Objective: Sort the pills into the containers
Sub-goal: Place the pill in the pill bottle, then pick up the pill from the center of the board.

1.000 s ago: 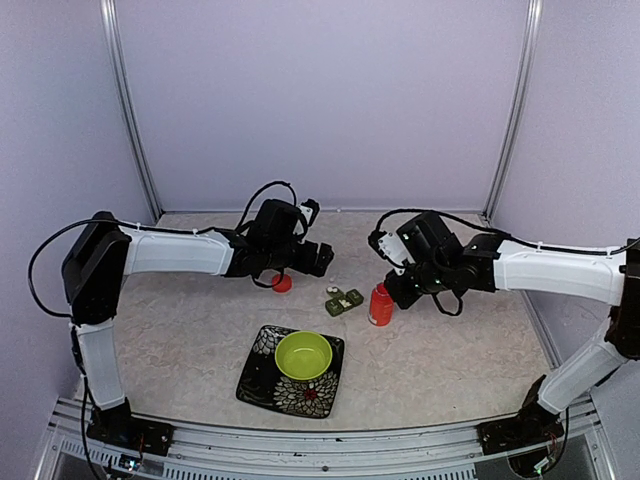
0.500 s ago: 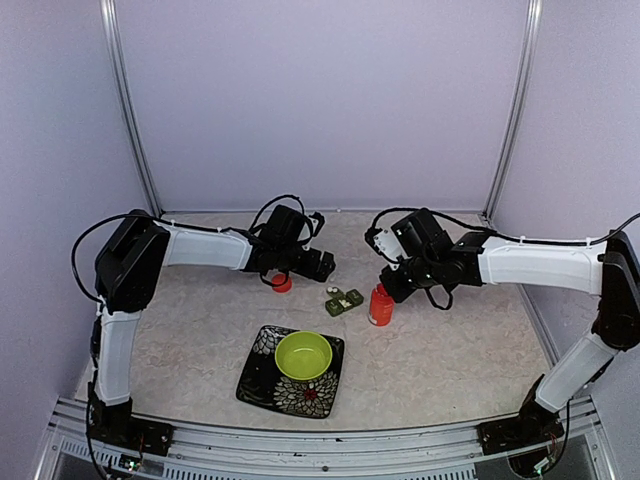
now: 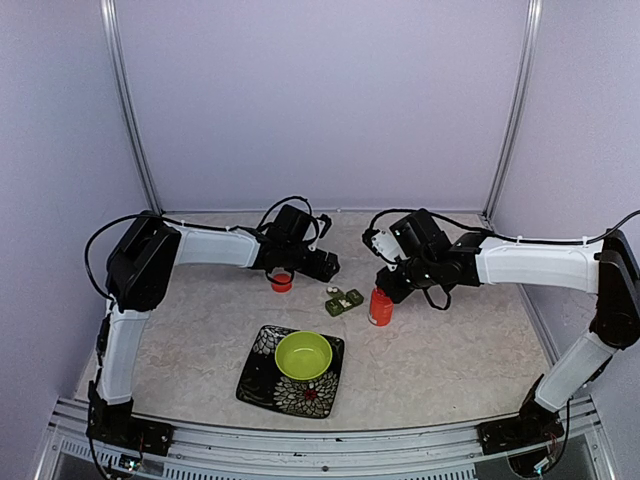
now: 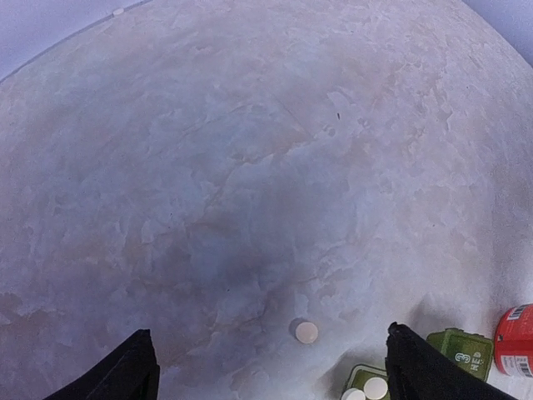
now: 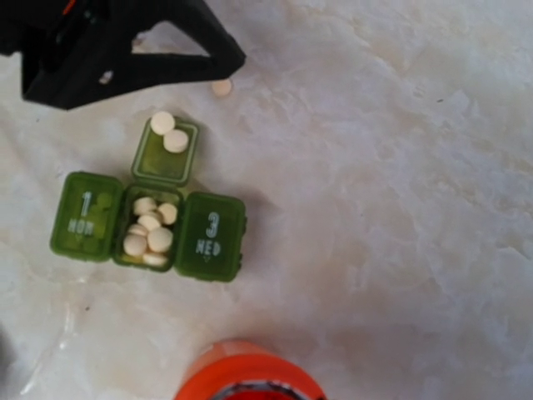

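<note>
The dark green pillbox (image 3: 343, 301) lies mid-table. In the right wrist view (image 5: 148, 225) its compartments 1 and 3 are shut and the middle one is open, holding several white pills. Two pills lie on its flipped-back lid (image 5: 169, 133). One loose pill (image 5: 221, 87) lies on the table beyond it. It also shows in the left wrist view (image 4: 306, 332), between the wide-apart fingers of my open left gripper (image 4: 271, 375), which hovers just left of the pillbox (image 4: 462, 354). My right gripper (image 3: 388, 283) sits right behind the open orange bottle (image 3: 380, 305). Its fingers are hidden.
A red cap (image 3: 281, 284) lies left of the pillbox, under the left arm. A lime-green bowl (image 3: 303, 354) sits on a black floral plate (image 3: 262, 380) near the front. The purple walls stand close behind.
My left gripper has moved slightly right, toward the pillbox. My right gripper has shifted a little left behind the bottle. The bottle and the pillbox have not moved.
</note>
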`<move>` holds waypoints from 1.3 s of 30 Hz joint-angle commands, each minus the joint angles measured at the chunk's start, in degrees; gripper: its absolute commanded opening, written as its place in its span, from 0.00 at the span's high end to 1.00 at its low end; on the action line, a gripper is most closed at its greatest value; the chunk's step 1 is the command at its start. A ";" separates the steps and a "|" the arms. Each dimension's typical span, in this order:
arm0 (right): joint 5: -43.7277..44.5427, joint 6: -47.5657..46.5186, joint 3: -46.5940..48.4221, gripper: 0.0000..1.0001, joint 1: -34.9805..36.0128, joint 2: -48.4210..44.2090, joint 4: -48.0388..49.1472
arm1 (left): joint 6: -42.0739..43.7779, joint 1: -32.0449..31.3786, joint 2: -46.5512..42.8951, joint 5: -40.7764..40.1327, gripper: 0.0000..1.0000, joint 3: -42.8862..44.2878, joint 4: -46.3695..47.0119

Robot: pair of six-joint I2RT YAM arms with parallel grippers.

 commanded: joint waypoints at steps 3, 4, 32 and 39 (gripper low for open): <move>-0.34 1.78 1.02 0.72 -0.55 -1.65 0.19 | 1.16 0.35 3.98 0.89 0.20 5.16 -4.02; -0.33 2.00 0.90 0.72 -0.56 -2.22 0.06 | 1.40 0.26 4.57 0.67 0.21 6.04 -4.68; 1.44 3.14 -2.01 0.70 -0.49 -8.97 -1.38 | 6.26 -3.28 11.76 -6.72 0.53 13.69 -11.07; 2.18 3.18 -2.57 0.70 -0.56 -9.82 -1.51 | 5.70 -2.91 12.46 -5.26 0.65 14.50 -11.59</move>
